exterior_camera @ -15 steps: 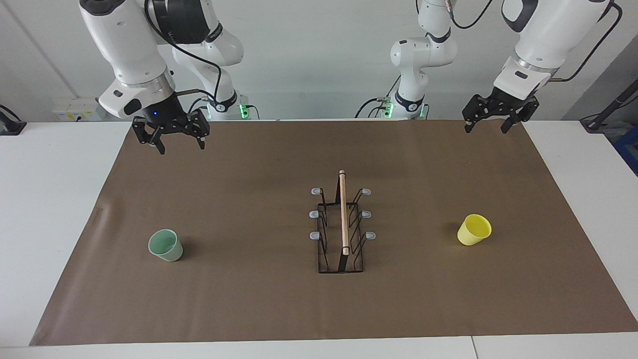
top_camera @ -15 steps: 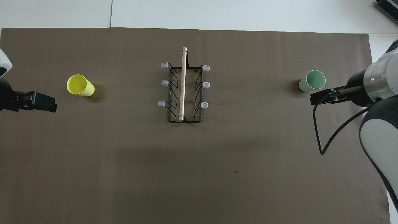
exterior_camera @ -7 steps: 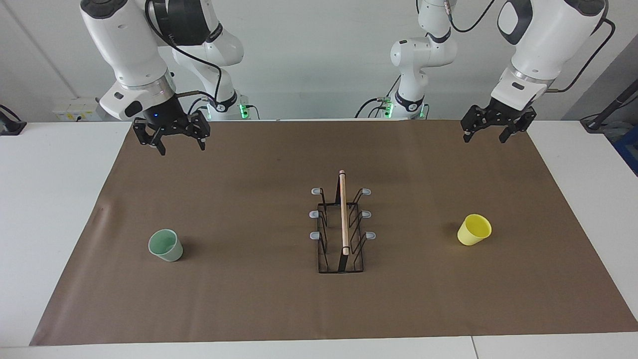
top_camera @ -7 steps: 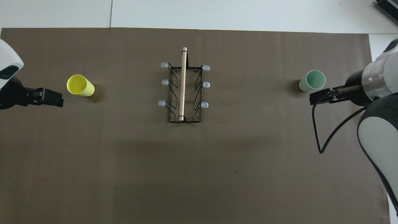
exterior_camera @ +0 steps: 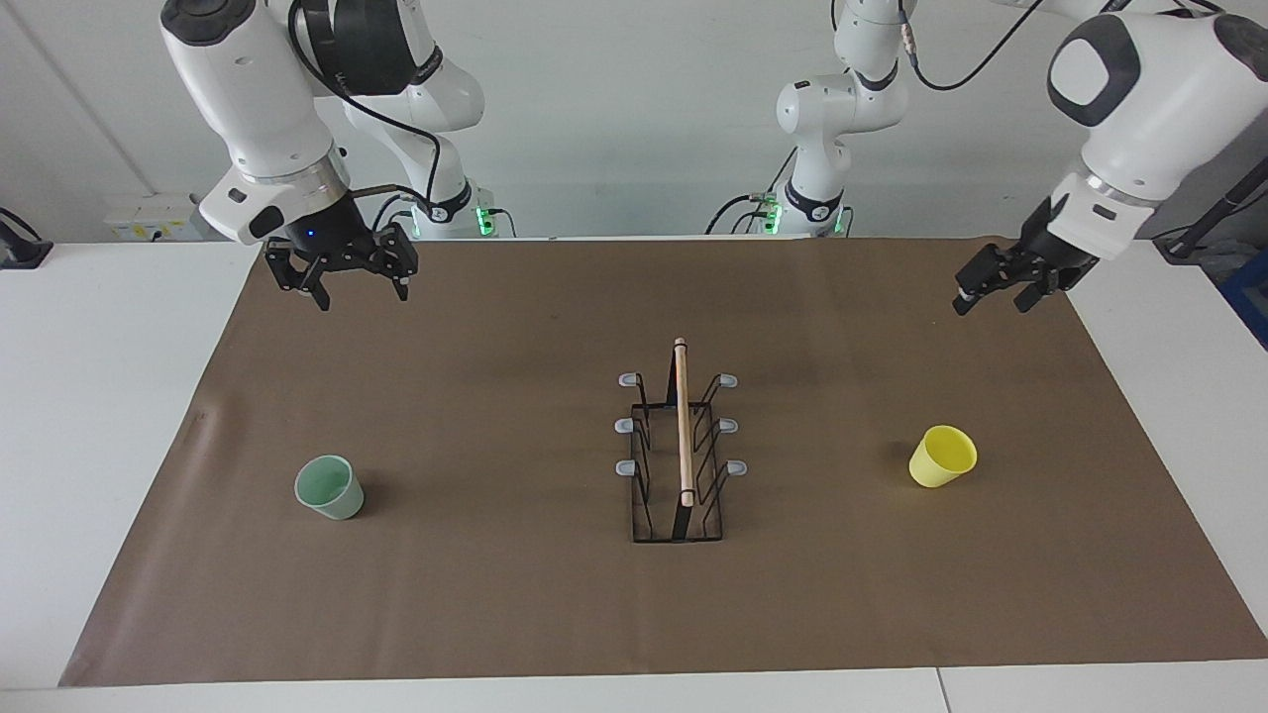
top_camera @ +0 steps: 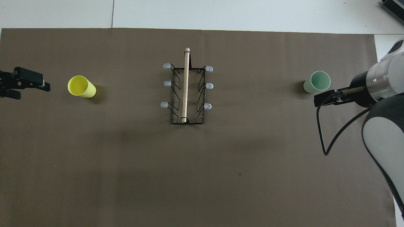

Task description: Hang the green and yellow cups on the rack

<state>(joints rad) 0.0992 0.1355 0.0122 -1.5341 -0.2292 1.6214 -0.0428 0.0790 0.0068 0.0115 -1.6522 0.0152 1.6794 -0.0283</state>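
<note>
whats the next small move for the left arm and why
Probably bring the left gripper down toward the yellow cup. That cup stands upright on the mat at the left arm's end, untouched, and the gripper is open in the air, holding nothing. All six prongs of the rack are free.

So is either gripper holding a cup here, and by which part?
No. The left gripper and right gripper are both empty and open; the green cup and yellow cup stand untouched.
</note>
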